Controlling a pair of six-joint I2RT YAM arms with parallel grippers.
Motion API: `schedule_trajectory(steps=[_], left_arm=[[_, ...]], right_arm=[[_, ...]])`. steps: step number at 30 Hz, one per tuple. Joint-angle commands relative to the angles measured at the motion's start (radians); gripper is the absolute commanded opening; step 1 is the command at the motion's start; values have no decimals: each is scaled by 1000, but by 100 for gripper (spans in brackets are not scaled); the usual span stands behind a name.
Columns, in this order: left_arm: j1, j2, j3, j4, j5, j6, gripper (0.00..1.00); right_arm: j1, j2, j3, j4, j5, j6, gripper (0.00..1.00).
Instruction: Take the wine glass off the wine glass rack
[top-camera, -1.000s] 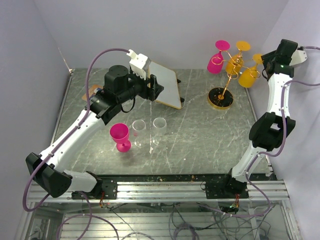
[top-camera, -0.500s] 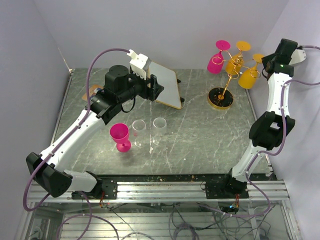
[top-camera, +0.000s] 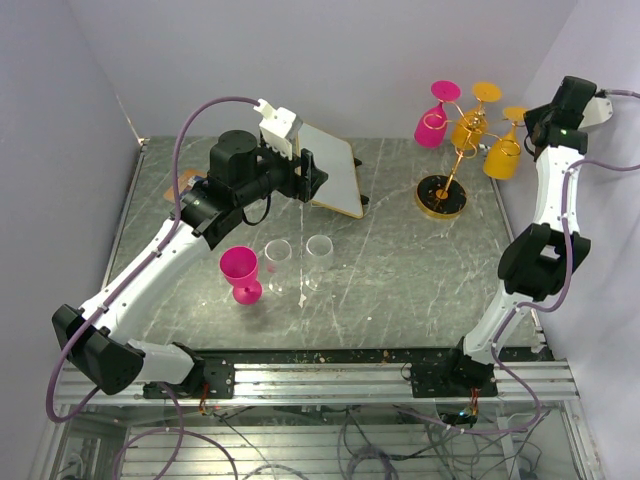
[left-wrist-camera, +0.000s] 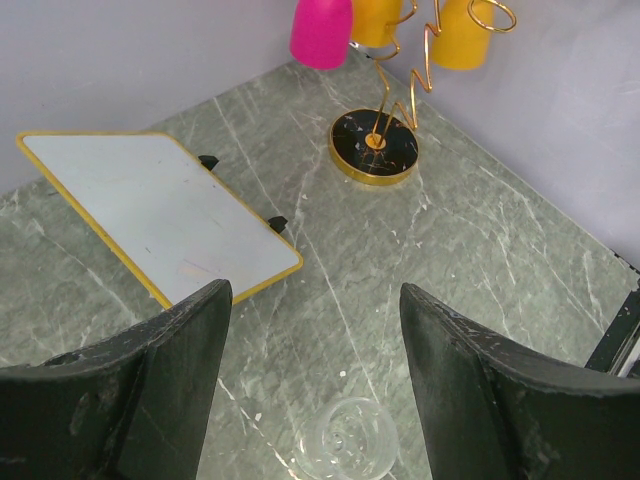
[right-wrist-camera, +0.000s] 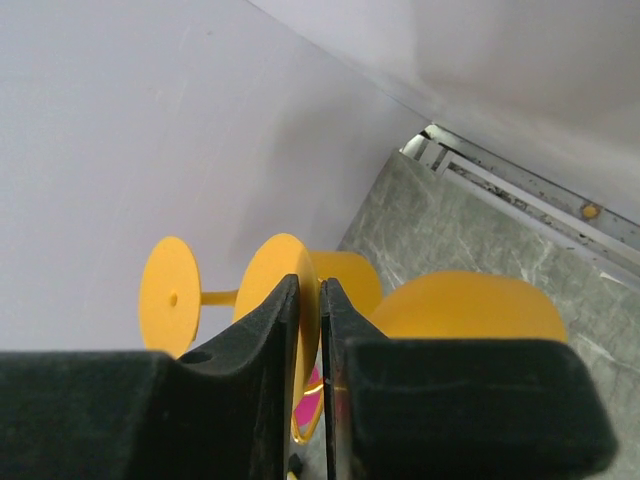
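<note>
A: Right gripper (right-wrist-camera: 310, 285), apart or together?

B: Pinched almost together on the thin foot disc of the orange wine glass (top-camera: 500, 157). Seen edge-on between the two fingers in the wrist view, with the bowl just at 3 o'clock of them.

A: And the whereabouts of that glass from above?

B: Far corner of the marble table (top-camera: 400, 270), around 1 o'clock. Hangs foot-up by the wine glass rack (left-wrist-camera: 356, 133), on the 4 o'clock side of the gold pole, close against a looped ring arm. Hard to tell whether threaded through that ring or only beside it.

A: Anything else hanging there?

B: A second orange glass (top-camera: 467, 128) near the pole's top and a hanging pink glass (top-camera: 431, 124) at 9 o'clock of the pole. Both foot-up as well. Round dark base with a gold rim flat on the marble below.

A: Left gripper (left-wrist-camera: 313, 290)?

B: Spread wide apart, clamping nothing. Hovers above the middle of the table, well apart from the rack, pointing toward 3 o'clock.

A: Around it?

B: A white board (top-camera: 335, 170) with a yellow edge, just at 2 o'clock of the wrist, tilted on small black feet. Toward 6 o'clock, an upright pink glass (top-camera: 240, 270), then a first clear glass (top-camera: 277, 258) and a second clear glass (top-camera: 318, 250) in a row running toward 3 o'clock, all near one another.
</note>
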Motion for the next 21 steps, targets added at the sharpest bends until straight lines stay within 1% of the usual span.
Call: schedule_trajectory(steps=[1,11,21], left_arm=[[5,1,-4,38,-7,8,78],[7,3,-4,37,-4,7,78],[6,5,-3,36,-1,6,78]], right_arm=[[-11,-49,-37,18,-10,24,0],[-15,-133,-126,114,-66,84,0],[-30,-150,-195,200,-210,169,0]])
